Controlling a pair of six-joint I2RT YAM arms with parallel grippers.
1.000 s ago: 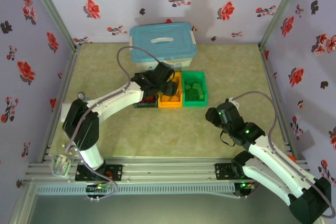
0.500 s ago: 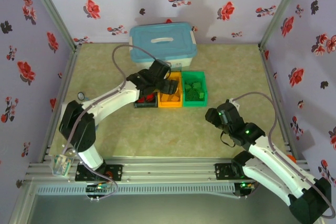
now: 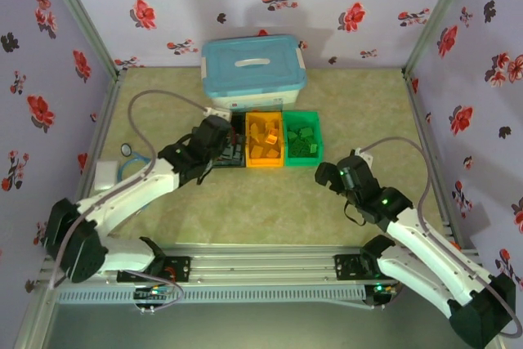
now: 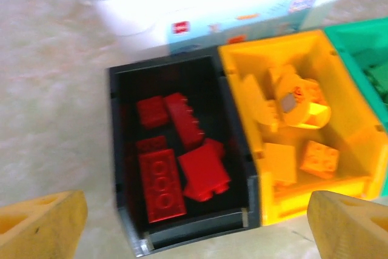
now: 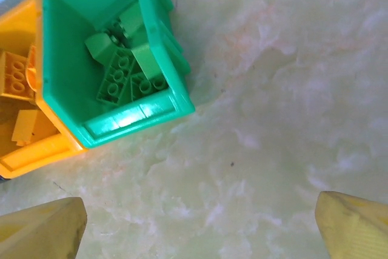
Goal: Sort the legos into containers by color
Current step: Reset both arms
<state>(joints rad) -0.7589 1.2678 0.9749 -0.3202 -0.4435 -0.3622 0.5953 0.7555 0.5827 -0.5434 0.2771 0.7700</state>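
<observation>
Left fingers (image 4: pixel 39 219): hovering spread wide — black bin (image 4: pixel 194 230) lying ahead between them.
Right fingers (image 5: pixel 42 228): hovering spread wide — green bin (image 5: pixel 130 116) sitting ahead-left.

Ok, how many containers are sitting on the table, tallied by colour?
Black bin: 1
Orange-yellow bin: 1
Green bin: 1
White box with light-blue lid: 1
Total: 4

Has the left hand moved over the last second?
Yes. The left hand has moved left in the top view, away from the orange-yellow bin that it was over.
</observation>
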